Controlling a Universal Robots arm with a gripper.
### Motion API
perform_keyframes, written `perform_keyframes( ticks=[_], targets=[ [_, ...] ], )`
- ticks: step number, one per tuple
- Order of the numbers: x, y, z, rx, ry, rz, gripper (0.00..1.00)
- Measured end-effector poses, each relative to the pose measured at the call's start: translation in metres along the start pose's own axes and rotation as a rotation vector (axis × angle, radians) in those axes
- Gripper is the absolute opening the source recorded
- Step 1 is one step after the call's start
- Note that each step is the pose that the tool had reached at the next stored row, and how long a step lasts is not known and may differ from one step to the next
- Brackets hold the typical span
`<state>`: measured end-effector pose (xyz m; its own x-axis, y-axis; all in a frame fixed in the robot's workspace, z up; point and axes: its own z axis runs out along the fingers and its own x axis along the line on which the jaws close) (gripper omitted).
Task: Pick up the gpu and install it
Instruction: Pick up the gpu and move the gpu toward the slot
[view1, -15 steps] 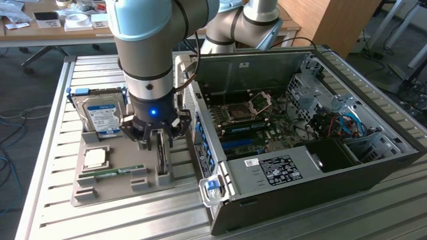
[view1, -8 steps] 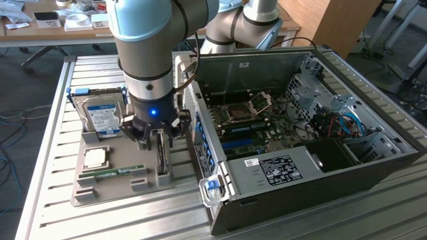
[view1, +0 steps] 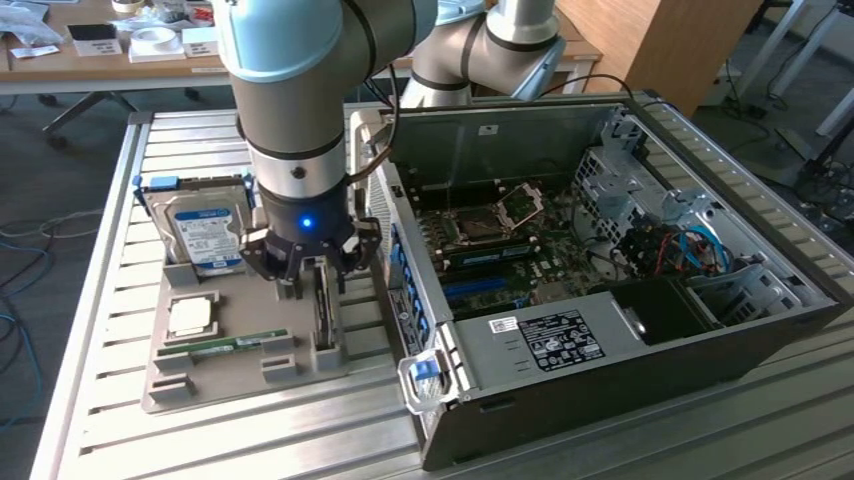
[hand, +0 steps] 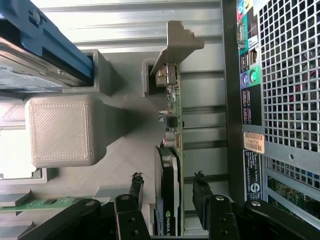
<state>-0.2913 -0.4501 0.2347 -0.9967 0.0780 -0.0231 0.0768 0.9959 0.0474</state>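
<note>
The jaws stand apart, one finger (hand: 136, 186) on each side of the gpu (hand: 169, 150). A sliver of gap shows at both faces, so the gripper (hand: 167, 177) straddles the card without clamping it. The gpu stands on edge in its slot of the grey printed tray (view1: 220, 385), with its black cooler toward one finger, its green board toward the other, and its silver bracket (hand: 176, 42) at the far end. I judge the pick-up step to be in hand, the grasp not yet made. A sound grip calls for the pads to close squarely on both faces, then a straight lift clear of the slot. A RAM stick (view1: 224, 347), a processor (view1: 191, 316) and a hard drive (view1: 207, 238) share the tray. The open computer case (view1: 641, 370) stands just beside it, on the exterior view's right.
</note>
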Motion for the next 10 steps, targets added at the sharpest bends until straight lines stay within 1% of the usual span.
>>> perform_keyframes(
  ticks=[2,10],
  targets=[
    [0.0001,0.0001,0.0019,-0.0001,0.0000,0.000,0.53],
    [0.0001,0.0001,0.0021,0.0000,0.0000,0.000,0.53]
  ],
)
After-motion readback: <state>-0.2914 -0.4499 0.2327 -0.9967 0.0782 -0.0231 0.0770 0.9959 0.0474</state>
